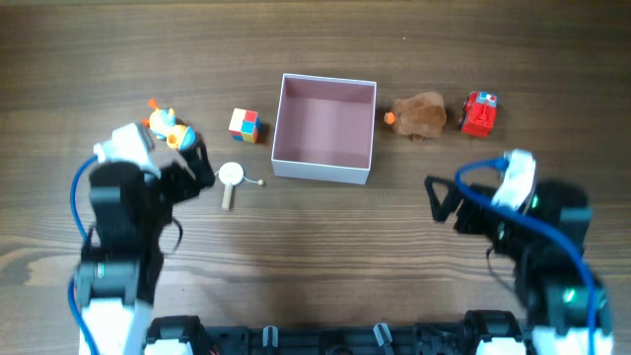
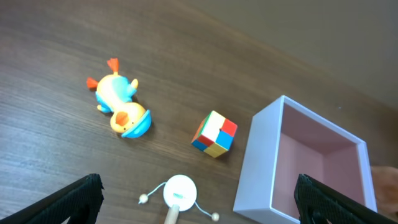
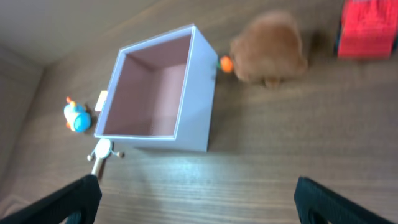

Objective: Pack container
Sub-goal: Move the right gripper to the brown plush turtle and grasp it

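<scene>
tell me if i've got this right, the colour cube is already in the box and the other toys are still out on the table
Not quite. The container is empty; the colour cube sits on the table beside its left wall, as the overhead view shows. The duck, rattle, plush and red truck do lie out on the table.

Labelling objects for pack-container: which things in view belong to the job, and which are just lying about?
Job (toys probably the items to pack):
- container
- duck toy
- colour cube
- small white drum rattle
- brown plush
- red toy vehicle

Not the job, just setting:
- wooden table
- black rig frame at the near edge
</scene>
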Motion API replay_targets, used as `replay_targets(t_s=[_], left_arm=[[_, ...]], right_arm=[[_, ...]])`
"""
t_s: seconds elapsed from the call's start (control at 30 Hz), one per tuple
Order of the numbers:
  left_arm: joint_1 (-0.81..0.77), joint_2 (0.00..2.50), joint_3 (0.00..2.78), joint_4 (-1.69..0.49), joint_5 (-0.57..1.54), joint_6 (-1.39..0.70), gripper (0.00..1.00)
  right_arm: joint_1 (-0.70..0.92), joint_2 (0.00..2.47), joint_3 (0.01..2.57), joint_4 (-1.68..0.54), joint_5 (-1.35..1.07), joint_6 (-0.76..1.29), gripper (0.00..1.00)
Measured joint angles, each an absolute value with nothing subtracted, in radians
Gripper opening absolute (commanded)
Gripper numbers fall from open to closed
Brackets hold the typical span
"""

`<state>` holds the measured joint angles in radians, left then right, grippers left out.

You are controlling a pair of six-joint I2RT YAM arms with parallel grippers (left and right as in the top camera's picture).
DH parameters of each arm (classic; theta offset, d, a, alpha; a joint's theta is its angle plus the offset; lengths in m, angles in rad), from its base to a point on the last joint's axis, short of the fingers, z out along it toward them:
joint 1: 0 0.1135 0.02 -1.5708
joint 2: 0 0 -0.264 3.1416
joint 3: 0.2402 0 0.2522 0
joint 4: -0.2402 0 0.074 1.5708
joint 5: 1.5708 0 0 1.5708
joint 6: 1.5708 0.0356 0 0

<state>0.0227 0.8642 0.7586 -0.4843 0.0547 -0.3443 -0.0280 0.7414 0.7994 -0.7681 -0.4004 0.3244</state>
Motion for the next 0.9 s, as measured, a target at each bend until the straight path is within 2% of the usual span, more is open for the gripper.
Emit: replay_targets(t_s=[0.2, 0.33, 0.5, 0.67, 0.9], left_arm=[[0.023, 1.207, 0.945, -0.488, 0.055, -0.344, 1.0], [0.023, 1.318, 0.956, -0.489, 0.051, -0.344, 1.0], [0.023, 1.364, 0.956, -0.491, 0.051, -0.344, 1.0], [0.023, 1.364, 0.957, -0.492, 0.051, -0.344, 1.0], [0.023, 1.364, 0.957, -0.491, 0.051, -0.344, 1.0]], right_arm=[[-0.028, 1.169, 1.29, -0.979, -0.363, 0.183, 1.0], [-0.022, 1.394, 1.524, -1.043, -0.339, 0.118, 0.99], [0.044, 1.557, 1.6, -1.007, -0.263, 0.031, 1.0], [0.16, 1.758, 1.601, -0.962, -0.075, -0.002, 1.0], [0.15, 1.973, 1.602, -0.873, 0.017, 0.048, 1.0]])
